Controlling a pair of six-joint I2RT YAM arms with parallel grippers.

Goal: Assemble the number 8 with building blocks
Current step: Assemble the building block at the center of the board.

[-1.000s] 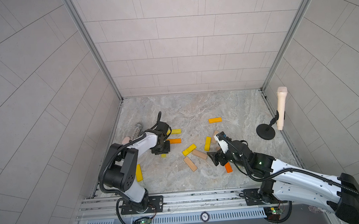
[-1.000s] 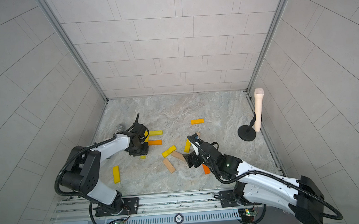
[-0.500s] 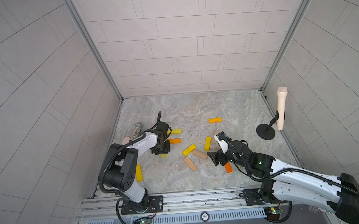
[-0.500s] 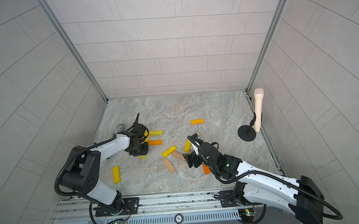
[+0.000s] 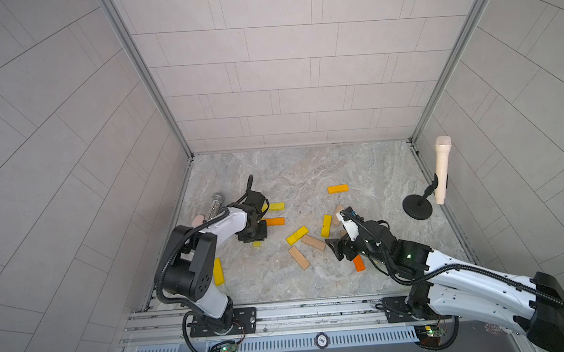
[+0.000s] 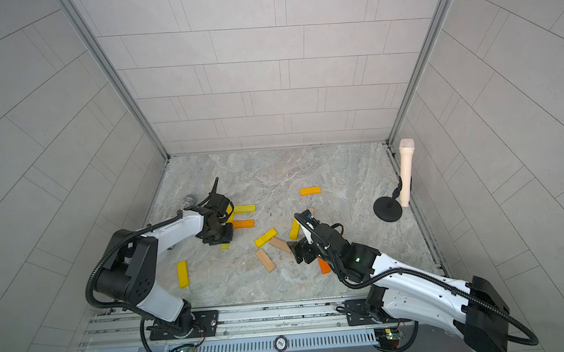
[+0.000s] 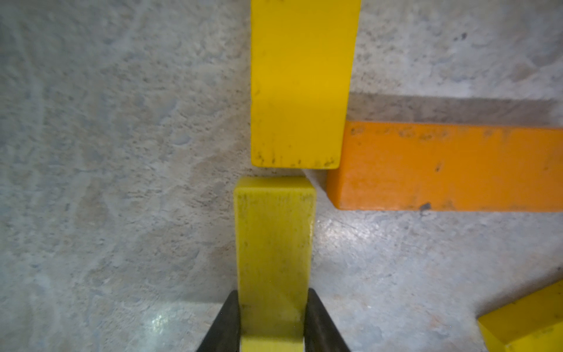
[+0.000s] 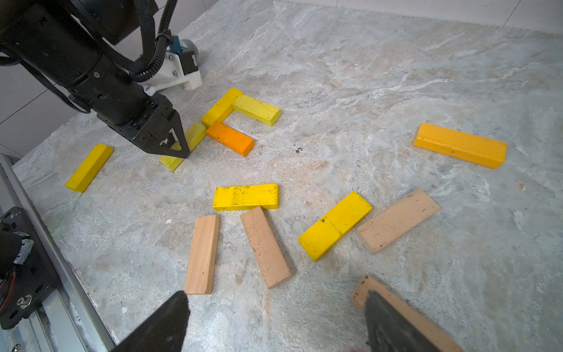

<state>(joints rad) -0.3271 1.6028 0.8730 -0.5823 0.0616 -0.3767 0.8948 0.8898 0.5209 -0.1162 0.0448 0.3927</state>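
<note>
My left gripper [image 5: 256, 241] is down at the floor, shut on a yellow building block [image 7: 274, 243]. That block's far end almost meets a second yellow block [image 7: 300, 82], and an orange block [image 7: 441, 167] lies crosswise beside the joint. In the right wrist view these blocks and another yellow block [image 8: 256, 109] make a partial outline. My right gripper [image 8: 274, 304] hovers open over bare floor, one finger above a tan block [image 8: 361, 291]. Loose yellow [image 5: 297, 235], tan [image 5: 299, 258] and orange [image 5: 358, 262] blocks lie between the arms.
A glittery silver microphone [image 5: 214, 206] and a pink oval object [image 5: 197, 220] lie by the left wall behind my left arm. A cream microphone [image 5: 441, 170] stands on a black stand [image 5: 417, 208] at the right wall. Single blocks lie at the far right [image 5: 337, 189] and near left [image 5: 218, 271].
</note>
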